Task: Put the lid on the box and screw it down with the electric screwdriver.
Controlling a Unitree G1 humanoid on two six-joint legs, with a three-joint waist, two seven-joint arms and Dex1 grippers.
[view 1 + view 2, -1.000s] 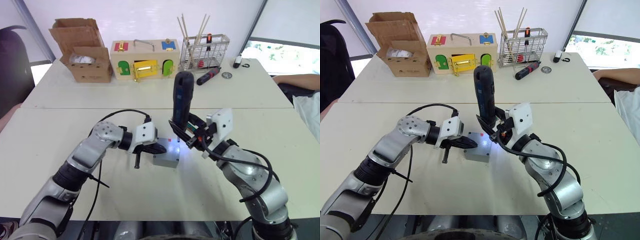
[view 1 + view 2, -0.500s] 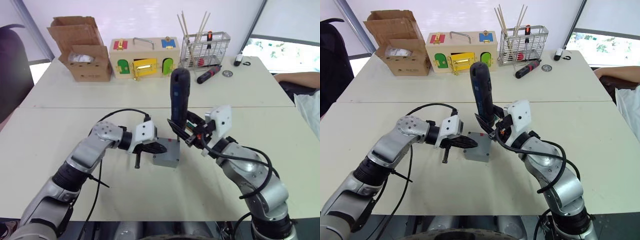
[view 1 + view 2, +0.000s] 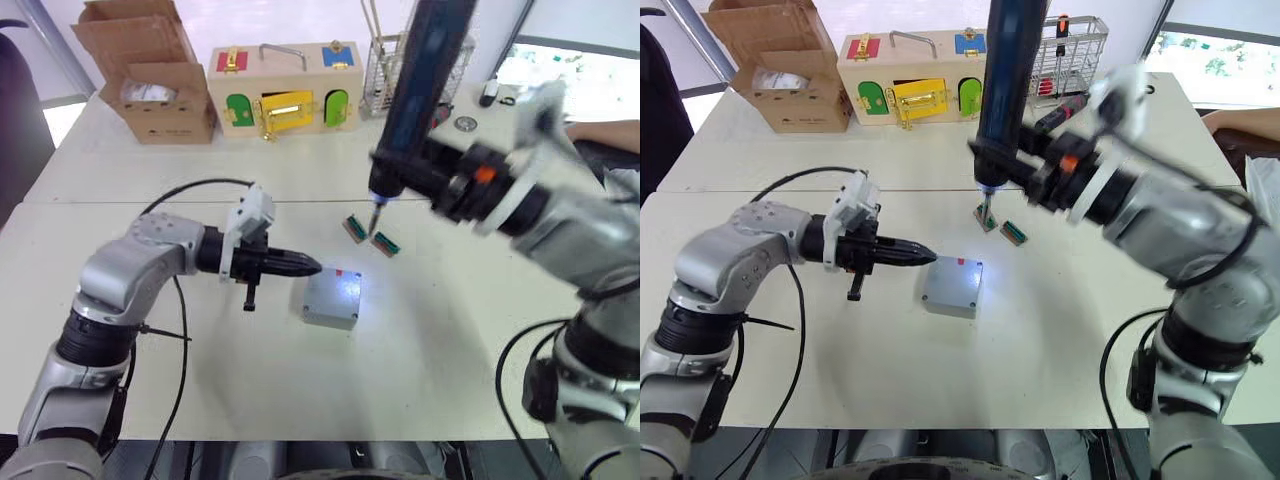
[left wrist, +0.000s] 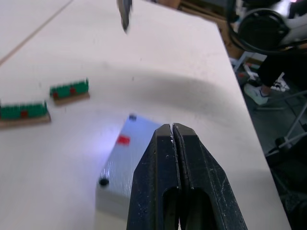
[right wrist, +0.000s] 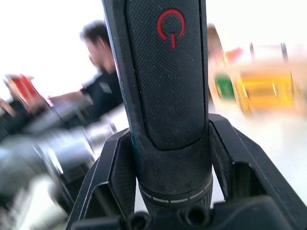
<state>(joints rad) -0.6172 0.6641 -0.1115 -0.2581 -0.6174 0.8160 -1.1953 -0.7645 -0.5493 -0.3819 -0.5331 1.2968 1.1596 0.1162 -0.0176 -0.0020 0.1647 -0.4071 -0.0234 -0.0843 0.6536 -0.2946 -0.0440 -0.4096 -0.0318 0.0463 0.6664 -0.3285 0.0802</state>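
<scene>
Head views. The box [image 3: 333,297], lid [image 3: 952,283] seated on top, lies mid-table. The left gripper [image 3: 305,266], fingers closed on nothing, points toward three o'clock, its tip just beside the box's nine-o'clock edge. The right gripper [image 5: 165,158] clamps the electric screwdriver [image 3: 415,100], whose long axis stands near upright, bit tip raised at one o'clock from the box, above two small green blocks [image 3: 368,232]. Judged: the bit has been lifted away from the box, and the screwdriver is next to be laid down.

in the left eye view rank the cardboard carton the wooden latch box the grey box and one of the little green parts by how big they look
1. wooden latch box
2. cardboard carton, close to the latch box, so those two are unsure
3. grey box, though nearer the camera
4. green part, smallest
</scene>
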